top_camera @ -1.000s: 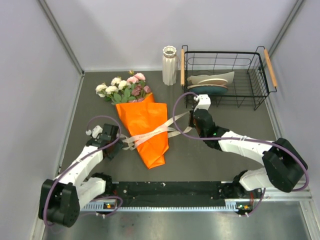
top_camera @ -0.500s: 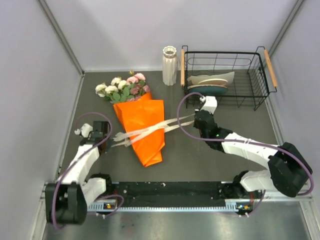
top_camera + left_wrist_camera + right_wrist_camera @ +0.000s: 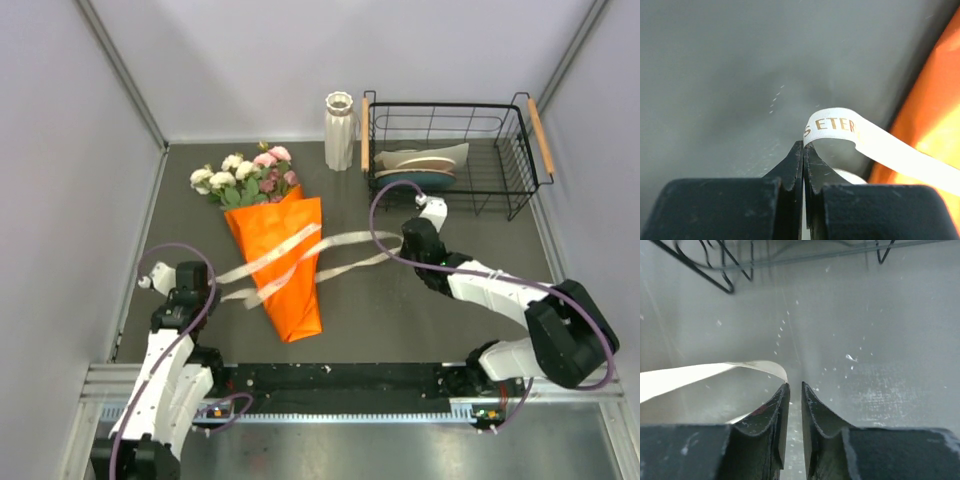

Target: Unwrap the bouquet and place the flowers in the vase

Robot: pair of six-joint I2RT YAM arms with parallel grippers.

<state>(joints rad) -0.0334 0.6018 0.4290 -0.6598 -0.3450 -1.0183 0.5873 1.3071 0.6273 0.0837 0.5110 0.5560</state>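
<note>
1. The ribbon (image 3: 835, 123) is being pinched at one end by the left gripper (image 3: 803, 146), whose jaws are being pressed tightly together on it. Only a thin edge is being held, so the ribbon is judged likely to be pulled out of the pinch if it is tugged sharply.
2. The jaws of the right gripper (image 3: 795, 386) are being held slightly apart, and nothing is being gripped between them. The ribbon's other end is being left against the tip of one finger. No counter-pull is being given from that side, so any further pull is likely to be taken by the bouquet itself.
3. The bouquet (image 3: 270, 225) is being left flat on the table (image 3: 400, 310), left of centre, with its heads pointed toward the far wall. The ribbon is being draped loosely across the orange paper (image 3: 292, 300). Whether a turn is being trapped underneath cannot be told. If one is, the whole bundle is likely to be dragged toward the left arm instead of being freed.
4. The stems of the flowers (image 3: 243, 178) are being enclosed by the paper. They look thin, so they are at risk of being bent or crushed when the paper is opened.
5. The vase (image 3: 339, 130) is being kept upright at the far edge, just beside the black wire basket (image 3: 445, 103) and well apart from the bouquet. It is tall, slim and narrow-necked, so it is at risk of being tipped by stems that are being brought in at a slant.
</note>
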